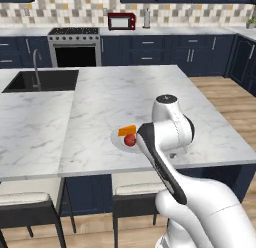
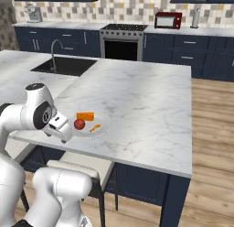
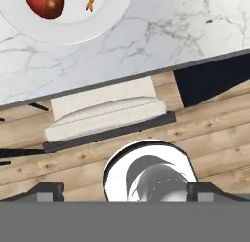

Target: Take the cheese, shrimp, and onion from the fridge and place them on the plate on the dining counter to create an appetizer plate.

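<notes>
Right base view is showing the plate (image 2: 103,128) sitting near the front edge of the dining counter (image 2: 137,98), with all three foods lying on it: the cheese (image 2: 85,116) toward the back, the onion (image 2: 79,124) just in front of it, and the shrimp (image 2: 95,127) beside the onion, toward the plate's right side. Cheese and onion are sitting close together; the shrimp is lying a little apart from both.

Left base view — the cheese (image 1: 127,130) and onion (image 1: 130,140) are peeking out beside the arm, which is covering much of the plate (image 1: 116,140).

Hand view is looking down past the counter edge: the onion (image 3: 45,3) and shrimp (image 3: 91,0) are lying on the plate (image 3: 68,29) at the top, and a pale cushioned stool (image 3: 105,116) is standing on the wood floor (image 3: 219,119) below the counter.

The gripper (image 3: 124,191) is hanging off the counter's near edge, beside the plate — its jaws are standing wide apart, holding nothing.
</notes>
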Controlling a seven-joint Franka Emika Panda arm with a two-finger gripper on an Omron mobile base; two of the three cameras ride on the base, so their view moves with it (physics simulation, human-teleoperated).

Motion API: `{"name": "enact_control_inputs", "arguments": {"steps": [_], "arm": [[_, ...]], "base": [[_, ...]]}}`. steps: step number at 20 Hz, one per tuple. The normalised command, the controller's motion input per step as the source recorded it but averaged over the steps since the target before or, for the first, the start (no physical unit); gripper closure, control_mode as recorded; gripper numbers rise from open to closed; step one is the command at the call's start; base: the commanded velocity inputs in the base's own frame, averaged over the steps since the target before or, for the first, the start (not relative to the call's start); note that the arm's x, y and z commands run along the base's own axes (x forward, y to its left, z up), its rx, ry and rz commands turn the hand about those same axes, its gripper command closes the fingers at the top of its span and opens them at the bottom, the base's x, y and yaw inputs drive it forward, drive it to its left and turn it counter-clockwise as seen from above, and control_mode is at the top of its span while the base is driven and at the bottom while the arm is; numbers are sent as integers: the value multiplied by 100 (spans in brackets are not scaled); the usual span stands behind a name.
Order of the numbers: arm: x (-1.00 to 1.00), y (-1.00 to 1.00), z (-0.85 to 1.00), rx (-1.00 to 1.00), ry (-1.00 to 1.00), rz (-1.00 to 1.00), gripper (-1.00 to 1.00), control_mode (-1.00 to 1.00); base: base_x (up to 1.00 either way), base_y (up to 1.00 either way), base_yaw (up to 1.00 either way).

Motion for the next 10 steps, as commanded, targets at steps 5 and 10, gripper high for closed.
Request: {"name": "enact_control_inputs", "arguments": {"steps": [5,10], "arm": [[1,9,0,-1,1,2,-100,-100],[0,0,0,0,0,0,-100,-100]], "base": [[0,0,0],[0,0,0]]}}
